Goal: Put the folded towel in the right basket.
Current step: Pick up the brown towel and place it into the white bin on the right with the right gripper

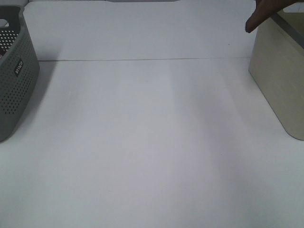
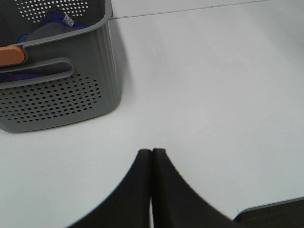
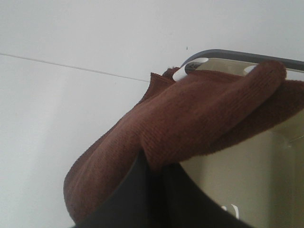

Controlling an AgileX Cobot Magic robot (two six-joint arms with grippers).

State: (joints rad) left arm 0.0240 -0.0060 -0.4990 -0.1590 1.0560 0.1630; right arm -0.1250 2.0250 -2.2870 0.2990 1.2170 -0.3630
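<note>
Towel [image 3: 190, 114] looks soft, light and limp, drooping over basket [image 3: 247, 56] rim at table's 2 o'clock, best held where right gripper [image 3: 156, 173] pinches its fold; left gripper [image 2: 152, 156] pressed closed, empty.

folded towel [image 3: 199, 114] is showing as brown terry cloth, bunched and doubled over, hanging from the right gripper [image 3: 154, 164], whose jaws are pinching tight on its lower fold. its upper end is reaching across the grey rim of the right basket [image 3: 247, 180]; contact there is hard to tell. in the high view the towel is showing only as a dark brown tip at 1 o'clock, by the basket's far-left corner. the basket, beige with smooth walls and rounded corners, is standing upright at 2 o'clock, partly cropped.
</note>
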